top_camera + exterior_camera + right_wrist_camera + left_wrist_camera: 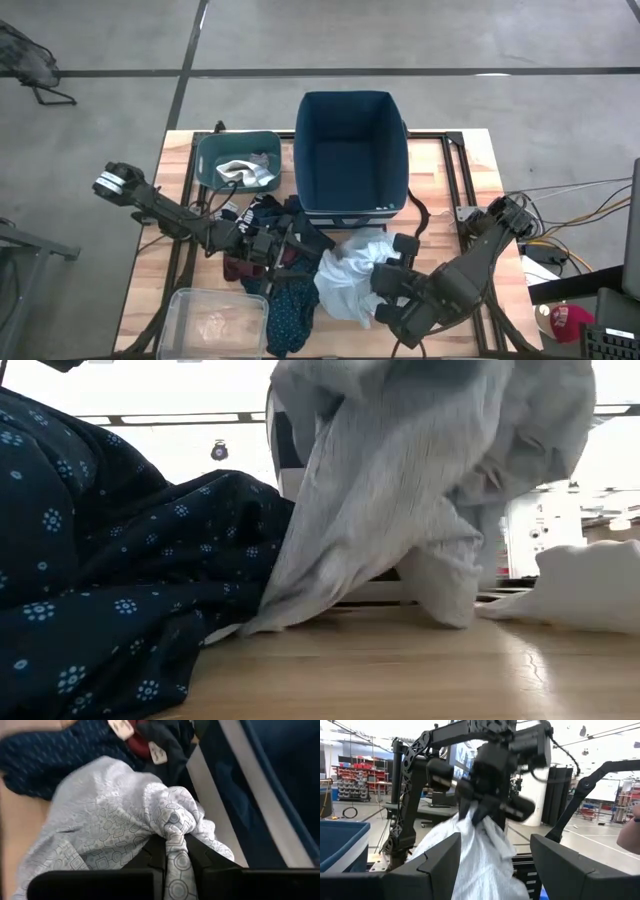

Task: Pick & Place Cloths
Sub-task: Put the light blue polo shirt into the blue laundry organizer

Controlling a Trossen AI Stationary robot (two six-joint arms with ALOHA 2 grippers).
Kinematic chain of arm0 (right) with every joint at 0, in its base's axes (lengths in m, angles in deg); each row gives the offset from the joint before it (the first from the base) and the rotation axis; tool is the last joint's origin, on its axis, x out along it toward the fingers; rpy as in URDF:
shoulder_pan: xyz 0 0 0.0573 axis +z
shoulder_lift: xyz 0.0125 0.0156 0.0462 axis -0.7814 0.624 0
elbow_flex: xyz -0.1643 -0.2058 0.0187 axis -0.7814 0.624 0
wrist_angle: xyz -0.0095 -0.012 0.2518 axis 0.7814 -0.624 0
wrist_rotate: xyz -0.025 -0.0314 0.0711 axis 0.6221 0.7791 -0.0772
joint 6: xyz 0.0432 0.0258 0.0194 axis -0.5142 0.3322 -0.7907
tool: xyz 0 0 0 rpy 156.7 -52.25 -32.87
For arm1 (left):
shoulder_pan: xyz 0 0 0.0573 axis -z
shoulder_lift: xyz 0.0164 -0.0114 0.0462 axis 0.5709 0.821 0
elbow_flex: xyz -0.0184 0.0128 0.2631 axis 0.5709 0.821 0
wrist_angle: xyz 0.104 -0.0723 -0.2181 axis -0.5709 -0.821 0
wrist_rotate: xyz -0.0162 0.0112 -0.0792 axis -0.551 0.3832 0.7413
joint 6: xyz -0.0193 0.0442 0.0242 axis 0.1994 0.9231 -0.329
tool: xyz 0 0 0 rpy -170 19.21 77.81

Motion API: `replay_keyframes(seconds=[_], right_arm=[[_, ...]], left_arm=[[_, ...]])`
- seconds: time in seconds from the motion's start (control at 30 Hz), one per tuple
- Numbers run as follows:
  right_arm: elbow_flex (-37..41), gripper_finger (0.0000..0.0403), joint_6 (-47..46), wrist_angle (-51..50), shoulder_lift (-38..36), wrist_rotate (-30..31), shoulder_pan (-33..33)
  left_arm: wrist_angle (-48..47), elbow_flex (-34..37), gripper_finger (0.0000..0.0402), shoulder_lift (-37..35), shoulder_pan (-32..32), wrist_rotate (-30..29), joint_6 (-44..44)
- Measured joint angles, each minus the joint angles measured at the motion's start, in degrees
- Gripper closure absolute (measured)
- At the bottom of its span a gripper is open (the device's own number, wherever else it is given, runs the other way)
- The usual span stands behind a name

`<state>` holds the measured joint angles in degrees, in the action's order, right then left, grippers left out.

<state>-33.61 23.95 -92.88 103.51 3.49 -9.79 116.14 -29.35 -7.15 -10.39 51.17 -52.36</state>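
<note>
Your right gripper [176, 851] is pinched on the pale blue-grey patterned fabric garment [350, 275], bunched just before the navy fabric bin [352, 150], so I judge lifting over its rim comes next.

The right gripper [479, 815] pinches a pale patterned cloth [470, 855] hanging down onto the table.
</note>
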Motion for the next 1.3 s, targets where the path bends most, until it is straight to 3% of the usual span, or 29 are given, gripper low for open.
replay_keyframes(seconds=[0.4, 1.07, 1.3], right_arm=[[-17.31, 0.0384, 3.51, -3.03, -2.59, 7.51, 0.00], [-17.35, 0.0382, 11.43, 1.07, -16.35, 36.82, -1.65], [-17.35, 0.0381, 12.62, 3.63, -17.27, 39.03, -5.14]], left_arm=[[0.13, 0.00, 0.0158, 0.00, 0.00, 0.01, 0.43], [0.14, 0.00, 0.0158, 0.00, -0.02, 0.01, 0.45], [0.15, 0.00, 0.0158, 0.00, 0.00, 0.01, 0.45]])
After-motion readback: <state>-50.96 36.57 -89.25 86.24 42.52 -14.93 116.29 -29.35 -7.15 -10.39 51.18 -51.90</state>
